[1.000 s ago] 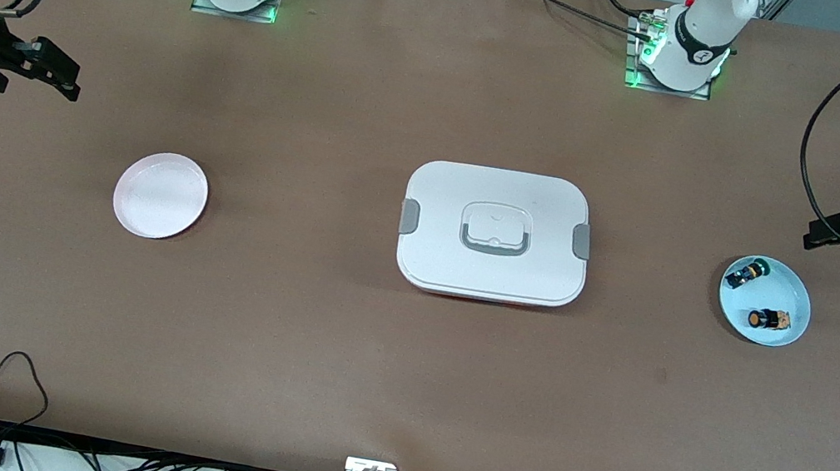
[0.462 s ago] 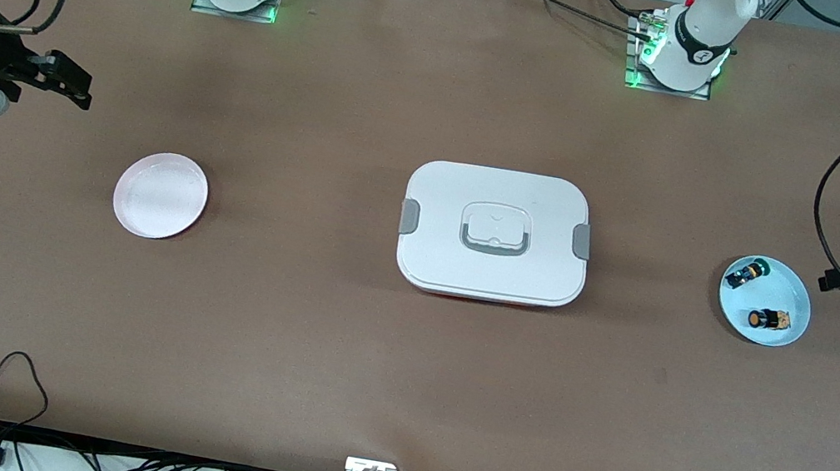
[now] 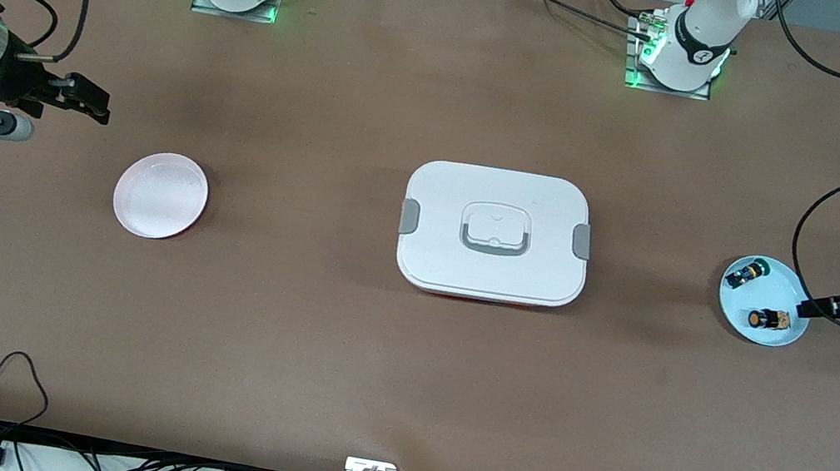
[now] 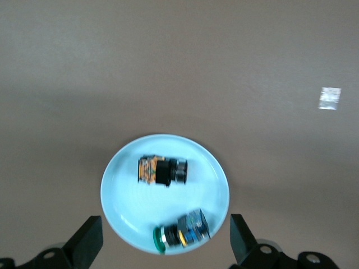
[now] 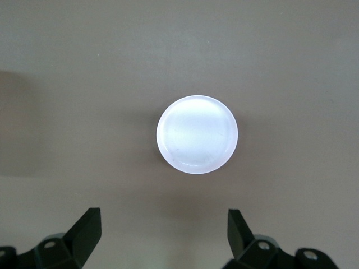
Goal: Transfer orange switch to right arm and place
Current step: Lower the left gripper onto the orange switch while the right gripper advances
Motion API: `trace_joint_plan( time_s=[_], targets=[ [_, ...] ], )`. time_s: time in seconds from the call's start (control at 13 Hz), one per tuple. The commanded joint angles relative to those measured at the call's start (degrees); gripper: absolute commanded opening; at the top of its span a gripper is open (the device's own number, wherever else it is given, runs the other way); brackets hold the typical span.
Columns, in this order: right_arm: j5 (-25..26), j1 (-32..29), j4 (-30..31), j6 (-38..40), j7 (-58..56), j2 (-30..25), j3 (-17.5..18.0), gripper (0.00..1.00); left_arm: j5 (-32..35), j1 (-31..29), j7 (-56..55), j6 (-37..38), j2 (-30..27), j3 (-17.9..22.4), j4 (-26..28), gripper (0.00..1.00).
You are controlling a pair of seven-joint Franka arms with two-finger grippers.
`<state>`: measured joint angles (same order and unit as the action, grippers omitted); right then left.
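The orange switch (image 3: 769, 319) lies on its side in a light blue plate (image 3: 781, 286) near the left arm's end of the table, beside a green-capped switch (image 3: 745, 273) that is farther from the front camera. My left gripper (image 3: 806, 310) hangs open over that plate's rim and holds nothing. In the left wrist view the orange switch (image 4: 161, 171) and the green-capped switch (image 4: 179, 232) lie in the blue plate (image 4: 126, 196), with the left gripper (image 4: 165, 223) spread wider than the plate. My right gripper (image 3: 101, 108) is open and empty over the table near a white plate (image 3: 161, 194).
A white lidded box (image 3: 500, 198) with grey latches stands at the table's middle. In the right wrist view the white plate (image 5: 197, 134) lies ahead of the open right gripper (image 5: 163, 216). Cables hang from both arms.
The left gripper has swung toward the front camera and come over the blue plate's rim. The right gripper has moved a little toward the white plate. Both stay open.
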<state>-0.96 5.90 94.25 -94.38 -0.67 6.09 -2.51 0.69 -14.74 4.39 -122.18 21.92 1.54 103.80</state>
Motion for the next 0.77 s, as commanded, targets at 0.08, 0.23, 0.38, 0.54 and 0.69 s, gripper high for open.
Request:
trace_joint_plan(
  time_s=[0.08, 0.23, 0.38, 0.54, 0.69],
  targets=[
    [-0.71, 0.69, -1.35, 0.69, 0.14, 0.85, 0.23, 1.00, -0.86, -3.61, 4.57, -12.69, 0.84, -0.93, 9.11, 1.00],
    [-0.62, 0.61, -1.26, 0.60, 0.23, 0.85, 0.23, 1.00, -3.31, -4.94, 4.66, -19.39, 3.99, -1.02, 10.54, 1.00],
    [-0.62, 0.17, -1.00, 0.60, 0.06, 0.94, 0.14, 1.00, -5.95, -5.21, 5.63, -22.12, 6.55, -1.10, 10.45, 1.00],
    [-0.62, -0.01, -1.00, 0.60, 0.05, 1.20, 0.14, 1.00, -6.23, -5.21, 9.12, -22.14, 6.56, -2.15, 10.45, 1.00],
    [-0.62, 0.08, -1.00, 0.60, 0.14, 1.20, 0.14, 1.00, -7.01, -6.08, 10.46, -22.14, 6.73, -2.68, 10.45, 1.00]
  ],
)
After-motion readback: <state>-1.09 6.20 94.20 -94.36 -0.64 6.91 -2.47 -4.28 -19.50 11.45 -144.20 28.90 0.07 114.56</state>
